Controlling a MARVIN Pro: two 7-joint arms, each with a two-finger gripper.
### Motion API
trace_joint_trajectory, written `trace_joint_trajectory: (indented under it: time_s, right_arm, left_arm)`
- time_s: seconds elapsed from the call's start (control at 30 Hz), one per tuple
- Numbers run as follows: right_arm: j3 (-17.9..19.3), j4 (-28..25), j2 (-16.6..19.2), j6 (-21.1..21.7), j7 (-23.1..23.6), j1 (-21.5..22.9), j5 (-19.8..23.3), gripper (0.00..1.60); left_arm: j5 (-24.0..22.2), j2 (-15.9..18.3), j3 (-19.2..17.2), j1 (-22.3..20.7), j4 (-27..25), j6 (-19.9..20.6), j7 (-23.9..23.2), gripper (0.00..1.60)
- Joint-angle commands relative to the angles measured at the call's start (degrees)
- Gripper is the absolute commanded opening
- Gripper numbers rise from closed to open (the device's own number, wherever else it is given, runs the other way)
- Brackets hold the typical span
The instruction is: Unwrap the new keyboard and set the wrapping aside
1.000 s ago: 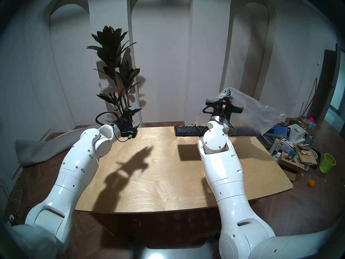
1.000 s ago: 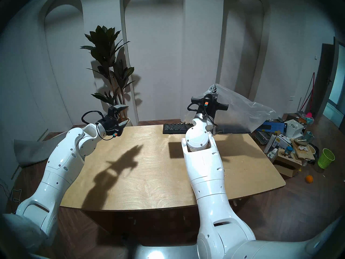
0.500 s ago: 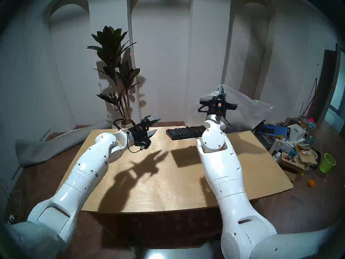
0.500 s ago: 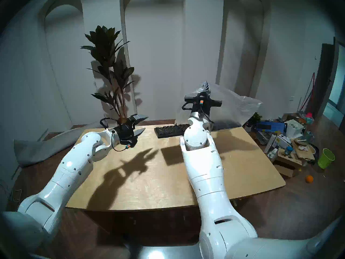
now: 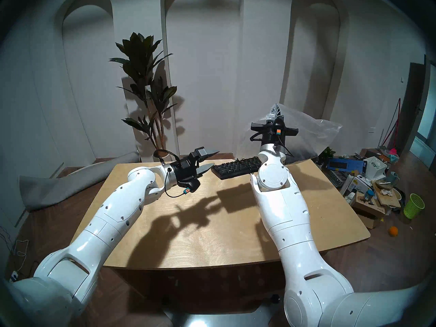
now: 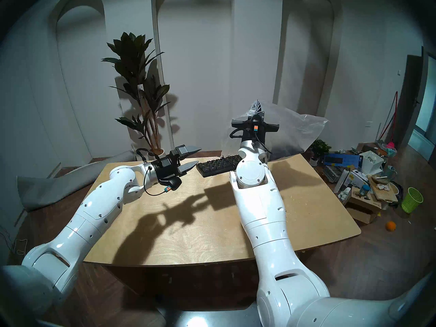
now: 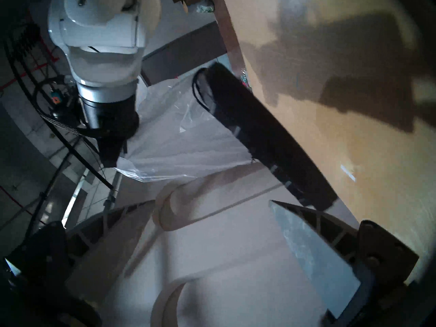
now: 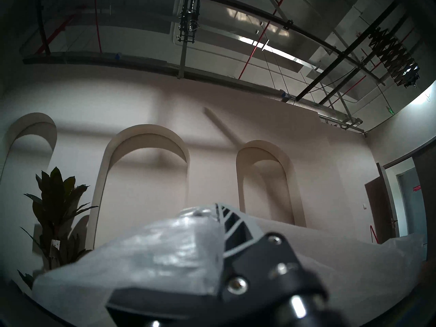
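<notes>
Two robot arms over a wooden table (image 5: 212, 236), one holding up a clear plastic bag (image 5: 313, 135) with a black keyboard (image 5: 236, 169) hanging in it.

The keyboard hangs in the air over the far part of the table, its left end bare, its right end hidden behind the right arm. The right gripper (image 5: 278, 109), above the keyboard, is pinched shut on the top of the bag, which hangs down behind it and billows to the right. The left gripper (image 5: 211, 159) points level at the keyboard's left end with its fingers spread, just short of it. A tall potted plant (image 5: 146, 83) stands behind the table's far left corner; boxes and a green basket (image 5: 413, 205) litter the floor right of the table.
</notes>
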Motion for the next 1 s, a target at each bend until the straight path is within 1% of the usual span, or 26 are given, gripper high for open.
trace_joint_trajectory:
  time_s: [0.0,0.03,0.07,0.1,0.17,0.2,0.27,0.4,0.43,0.47,0.53,0.6,0.63,0.67,0.7,0.73,0.8,0.9,0.97]
  right_arm:
    - [-0.2,-1.4,0.9,-3.6,2.8,2.5,2.5,0.00]
    - [-0.2,-1.3,1.0,-3.9,3.1,2.5,2.9,0.00]
    - [-0.3,-1.2,1.1,-4.1,3.4,2.5,3.2,0.00]
    - [-0.3,-1.2,1.2,-4.2,3.5,2.5,3.4,0.00]
    - [-0.3,-1.1,1.4,-4.5,3.9,2.6,3.9,0.00]
    - [-0.4,-1.1,1.4,-4.6,4.0,2.6,4.1,0.00]
    - [-0.4,-1.0,1.5,-4.6,4.1,2.6,4.3,0.00]
    - [-0.5,-1.0,1.7,-4.6,4.3,2.6,4.7,0.00]
    - [-0.5,-1.0,1.7,-4.6,4.3,2.6,4.7,0.00]
    - [-0.6,-0.9,1.7,-4.7,4.4,2.6,4.9,0.00]
    - [-0.6,-0.9,1.9,-4.8,4.6,2.7,5.1,0.00]
    - [-0.7,-0.9,2.0,-4.9,4.7,2.7,5.4,0.00]
    - [-0.7,-0.8,2.0,-5.0,4.8,2.7,5.5,0.00]
    - [-0.8,-0.8,2.1,-5.1,4.9,2.7,5.6,0.00]
    - [-0.8,-0.8,2.1,-5.1,4.9,2.7,5.7,0.00]
    - [-0.8,-0.8,2.1,-5.1,4.9,2.7,5.7,0.00]
    - [-0.9,-0.8,2.2,-5.3,5.1,2.8,6.0,0.00]
    - [-0.9,-0.8,2.3,-5.3,5.2,2.8,6.2,0.00]
    - [-1.0,-0.7,2.4,-5.3,5.2,2.8,6.3,0.00]
  left_arm:
    - [-4.7,1.5,3.2,-2.5,-1.0,-7.3,-0.8,1.60]
    - [-5.3,2.2,3.6,-2.5,-1.0,-8.1,-0.6,1.60]
    - [-4.8,3.3,4.2,-2.8,-1.0,-9.8,-1.6,1.60]
    - [-4.9,4.0,4.5,-2.8,-0.7,-10.2,-2.0,1.60]
    - [-4.3,4.5,3.8,-3.2,1.0,-12.9,-2.4,1.60]
    - [-4.0,4.7,3.9,-3.6,1.7,-13.0,-2.7,1.60]
    - [-3.6,4.1,3.0,-5.0,4.6,-11.9,-2.9,1.60]
    - [-4.0,2.7,1.5,-8.3,9.5,-11.3,-4.1,1.60]
    - [-4.0,2.7,1.5,-8.3,9.5,-11.3,-4.1,1.60]
    - [-3.9,2.4,1.4,-9.2,10.8,-11.3,-4.6,1.60]
    - [-3.9,1.6,0.4,-9.7,12.3,-11.3,-5.2,1.60]
    - [-4.1,0.6,0.3,-10.5,14.0,-11.5,-5.5,1.60]
    - [-4.4,0.1,1.0,-11.6,15.3,-12.0,-5.6,1.60]
    - [-4.1,-0.4,0.5,-11.1,15.1,-12.0,-5.7,1.60]
    - [-4.4,-0.8,1.3,-12.0,16.0,-12.6,-5.6,1.60]
    - [-4.4,-0.8,1.3,-12.0,16.0,-12.6,-5.6,1.60]
    - [-5.2,-1.9,1.5,-12.1,16.0,-13.8,-6.2,1.60]
    - [-6.9,-2.5,1.2,-11.9,15.2,-15.9,-7.1,1.60]
    - [-8.7,-2.9,0.9,-11.4,14.3,-16.3,-7.8,1.60]
